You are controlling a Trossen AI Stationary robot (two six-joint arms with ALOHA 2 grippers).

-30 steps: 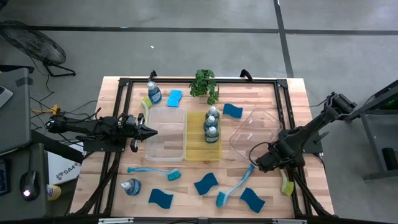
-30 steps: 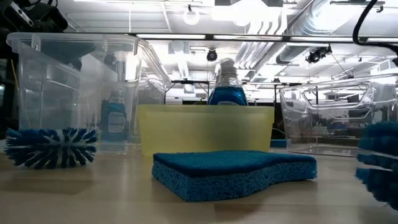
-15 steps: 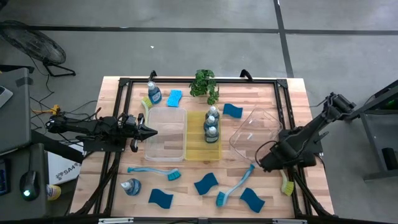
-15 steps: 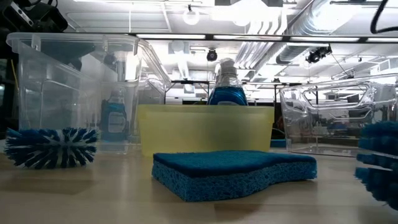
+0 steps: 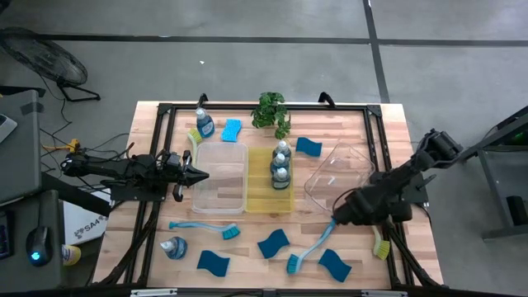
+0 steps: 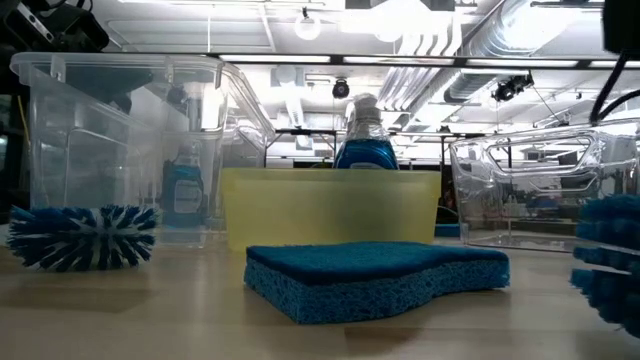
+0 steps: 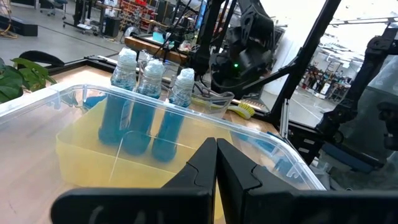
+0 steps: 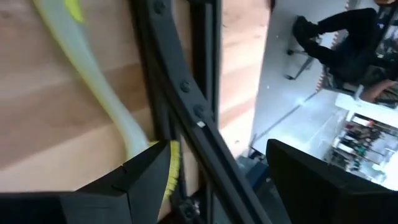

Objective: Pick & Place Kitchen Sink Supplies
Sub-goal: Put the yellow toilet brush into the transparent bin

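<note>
Three blue soap bottles stand in the yellow tray. One more bottle stands far left, and another stands near left. Blue sponges and blue brushes lie on the near half. A yellow-green brush lies near right. My right gripper is open, hovering by the right blue brush's handle end. My left gripper is shut at the left wall of the clear tray.
A second clear tray sits tilted right of the yellow one. A potted plant stands at the far edge. Sponges lie on the far half. A black frame rail runs along the table's right edge.
My right gripper has moved a little toward the table's right. My left arm and all the objects have stayed where they were.
</note>
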